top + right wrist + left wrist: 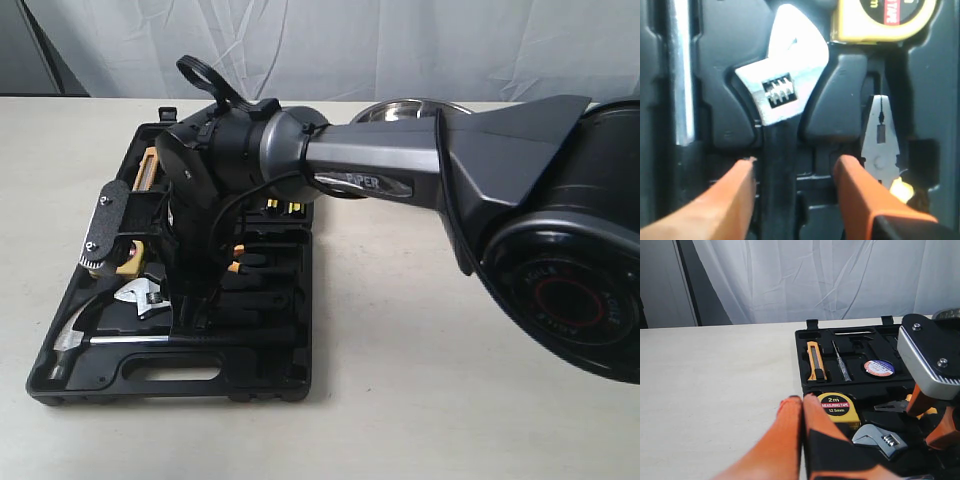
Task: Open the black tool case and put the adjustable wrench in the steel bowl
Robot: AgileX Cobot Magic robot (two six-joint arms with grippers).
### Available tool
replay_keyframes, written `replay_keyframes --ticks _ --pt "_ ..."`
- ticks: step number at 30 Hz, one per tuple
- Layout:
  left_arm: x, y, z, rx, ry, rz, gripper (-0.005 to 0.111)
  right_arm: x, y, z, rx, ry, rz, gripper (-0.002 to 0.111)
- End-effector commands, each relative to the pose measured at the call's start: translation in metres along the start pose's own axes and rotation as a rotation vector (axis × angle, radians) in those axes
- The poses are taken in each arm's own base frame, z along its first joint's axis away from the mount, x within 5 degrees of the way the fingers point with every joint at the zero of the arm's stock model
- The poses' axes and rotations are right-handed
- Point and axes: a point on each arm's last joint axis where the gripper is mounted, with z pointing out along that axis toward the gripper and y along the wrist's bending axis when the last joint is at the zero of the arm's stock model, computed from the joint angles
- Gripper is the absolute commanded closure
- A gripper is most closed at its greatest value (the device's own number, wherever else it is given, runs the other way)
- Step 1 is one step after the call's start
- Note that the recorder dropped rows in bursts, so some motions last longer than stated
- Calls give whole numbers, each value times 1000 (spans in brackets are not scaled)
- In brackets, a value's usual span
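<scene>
Reaching for the adjustable wrench [782, 85] in the opened tool case [270, 385].
The case lies open, so that step looks done; lifting the wrench from its moulded plastic slot and carrying it to the shiny round steel bowl [400, 109], to the right of the case on the pale surface [420, 380], is left. The right pincer [795, 162] stands open, its 2 orange fingers [725, 200] either side of the matte black handle, gripping nothing; the left pincer [801, 400] is closed and empty.
</scene>
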Motion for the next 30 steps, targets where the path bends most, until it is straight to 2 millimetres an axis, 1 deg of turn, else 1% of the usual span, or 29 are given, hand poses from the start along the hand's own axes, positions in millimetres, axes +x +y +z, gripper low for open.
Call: replay_keyframes --ticks 1,4,12,16,17,19,21,23,24,27,30 --pt "1 0 0 -3 0 1 107 -1 -2 -2 15 -11 -15 60" --pt "1 0 0 -3 0 1 107 -1 -2 0 10 -4 -18 60" --pt "1 0 0 -3 0 1 107 6 2 26 -19 33 -15 60" --pt "1 0 0 -3 0 1 107 8 4 33 -31 42 -11 60" --pt "1 0 0 -3 0 1 107 8 4 33 -31 42 -11 61" --pt "1 0 0 -3 0 1 107 9 4 34 -32 44 -11 71" --pt "1 0 0 -3 0 1 107 9 4 34 -33 45 -11 86" --pt "1 0 0 -3 0 1 107 9 4 34 -37 41 -5 103" --pt "1 0 0 -3 0 1 107 9 4 34 -37 41 -5 109" --pt "1 0 0 -3 0 1 107 9 5 34 -40 44 -5 108" --pt "1 0 0 -3 0 1 107 8 4 29 -37 40 -5 108"
